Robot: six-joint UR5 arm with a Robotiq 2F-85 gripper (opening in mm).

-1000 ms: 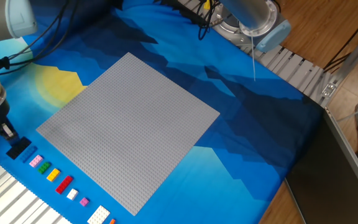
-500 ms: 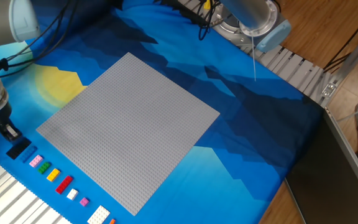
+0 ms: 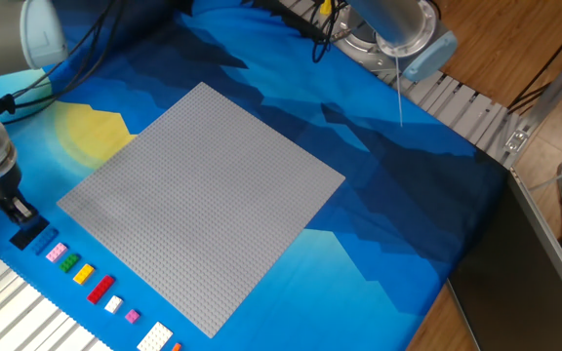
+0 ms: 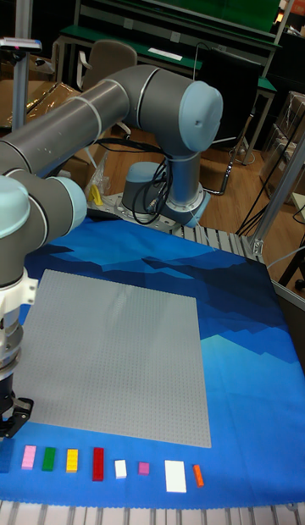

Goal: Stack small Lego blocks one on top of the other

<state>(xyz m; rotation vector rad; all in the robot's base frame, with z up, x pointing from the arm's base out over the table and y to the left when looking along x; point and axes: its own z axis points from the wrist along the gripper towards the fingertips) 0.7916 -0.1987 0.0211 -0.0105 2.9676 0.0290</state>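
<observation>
The small Lego blocks lie in a row along the cloth's near-left edge. From the left they are a flat black one [image 3: 29,234], blue, pink [image 3: 55,252], green [image 3: 66,261], yellow [image 3: 83,274], red [image 3: 100,288], white [image 3: 113,304], purple [image 3: 132,316], a larger white one [image 3: 154,338] and orange [image 3: 176,345]. None rests on another. My gripper [image 3: 14,209] points down just up-left of the black block, very close to it. Its dark fingers are too small to show any gap. In the tall fixed view the gripper [image 4: 12,423] hangs at the left edge, beside the pink block [image 4: 29,457].
A large grey studded baseplate [image 3: 203,205] covers the middle of the blue patterned cloth [image 3: 388,224]. The arm's base [image 4: 161,195] stands at the far side. Metal rails [image 3: 18,317] run along the near edge, right in front of the block row.
The gripper has crept slightly right and down, closer to the black block. The blocks have not moved.
</observation>
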